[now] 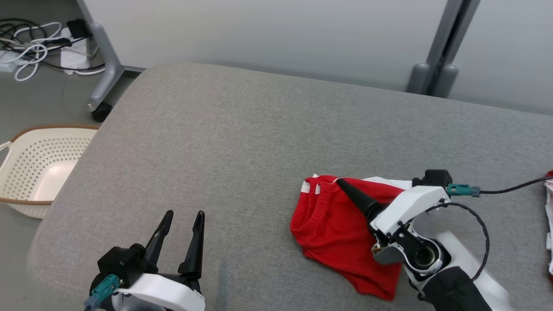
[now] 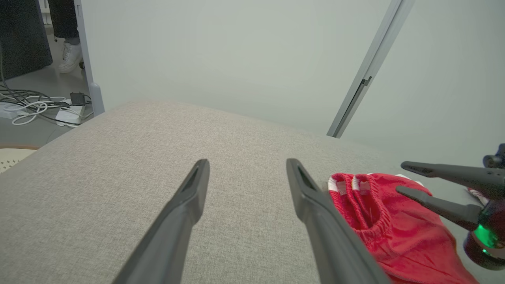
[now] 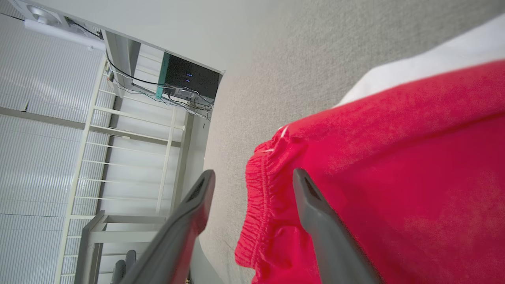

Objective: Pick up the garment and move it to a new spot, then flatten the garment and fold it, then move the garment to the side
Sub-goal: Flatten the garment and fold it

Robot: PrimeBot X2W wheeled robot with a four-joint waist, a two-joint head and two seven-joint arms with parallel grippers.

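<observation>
Your left gripper (image 1: 185,212) hovers close in, fingers apart over bare cushion (image 1: 242,129). Your right gripper (image 2: 401,177) stands spread, clamping nothing, over the red shorts (image 1: 337,229), which lie folded right of centre. Looks like the move aside: pinch both layers at the waistband. There's open cushion beyond; mind the left edge above the basket (image 1: 39,168).

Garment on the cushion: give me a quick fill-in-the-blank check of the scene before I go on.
1. The garment lying on the grey cushion is ____ in colour.
2. The right gripper, over the garment, is ____, not shut.
3. In the head view, the left gripper stands to the garment's ____.
Missing words: red; open; left.
</observation>
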